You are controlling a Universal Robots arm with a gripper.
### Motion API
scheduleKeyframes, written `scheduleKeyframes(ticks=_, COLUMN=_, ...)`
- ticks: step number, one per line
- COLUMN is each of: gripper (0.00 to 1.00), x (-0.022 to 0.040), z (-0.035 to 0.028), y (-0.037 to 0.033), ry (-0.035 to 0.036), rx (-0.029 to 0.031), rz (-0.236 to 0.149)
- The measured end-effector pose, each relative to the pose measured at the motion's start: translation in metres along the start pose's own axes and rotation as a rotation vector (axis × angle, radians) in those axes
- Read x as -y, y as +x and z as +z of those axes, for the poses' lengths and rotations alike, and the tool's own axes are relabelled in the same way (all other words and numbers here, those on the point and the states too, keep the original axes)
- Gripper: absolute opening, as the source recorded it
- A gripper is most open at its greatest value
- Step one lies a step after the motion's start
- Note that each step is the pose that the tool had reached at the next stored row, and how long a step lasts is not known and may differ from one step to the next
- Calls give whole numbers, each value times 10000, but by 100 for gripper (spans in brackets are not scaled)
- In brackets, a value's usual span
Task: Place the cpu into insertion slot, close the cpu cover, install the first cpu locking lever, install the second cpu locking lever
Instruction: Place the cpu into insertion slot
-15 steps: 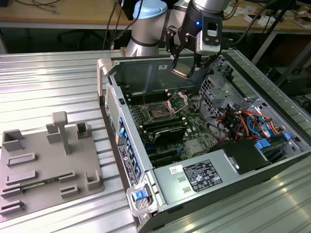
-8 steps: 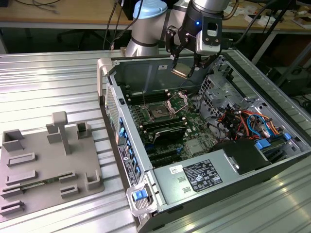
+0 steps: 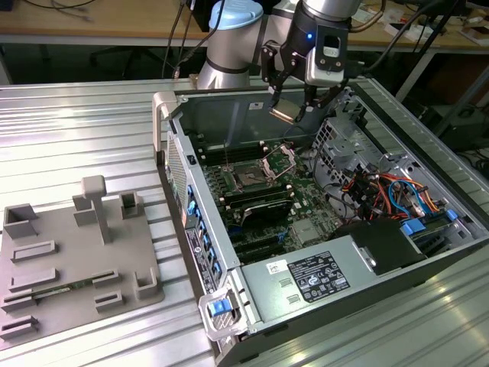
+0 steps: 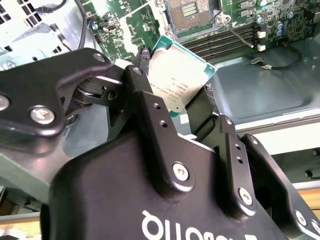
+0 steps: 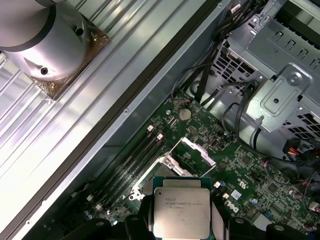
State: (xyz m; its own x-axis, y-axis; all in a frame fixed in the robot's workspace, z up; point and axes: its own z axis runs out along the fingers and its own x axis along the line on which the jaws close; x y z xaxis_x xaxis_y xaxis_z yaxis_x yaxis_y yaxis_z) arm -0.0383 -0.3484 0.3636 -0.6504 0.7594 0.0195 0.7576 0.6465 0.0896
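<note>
A grey fixture tray (image 3: 72, 252) lies beside the open computer case (image 3: 229, 107).

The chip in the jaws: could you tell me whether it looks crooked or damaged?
Nothing stands out. The chip is clamped by opposite edges between the jaws, with no visible damage, tilted above the motherboard; the socket cover stands open.

We see small print on the cpu (image 5: 181, 213), cut-off white lettering on the gripper (image 4: 176, 75) housing, a power-supply label (image 3: 317, 277); none readable
</note>
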Motion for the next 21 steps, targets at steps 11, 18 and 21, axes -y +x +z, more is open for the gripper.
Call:
scheduleKeyframes(ticks=11, gripper=55, x=1, z=9, y=0, ry=-10, rx=47, rz=526)
scheduleKeyframes(ticks=18, gripper=55, x=1, z=15, y=0, ry=-15, rx=69, rz=759)
scheduleKeyframes(ticks=21, gripper=55, x=2, z=16, y=0, ry=-18, rx=81, rz=896)
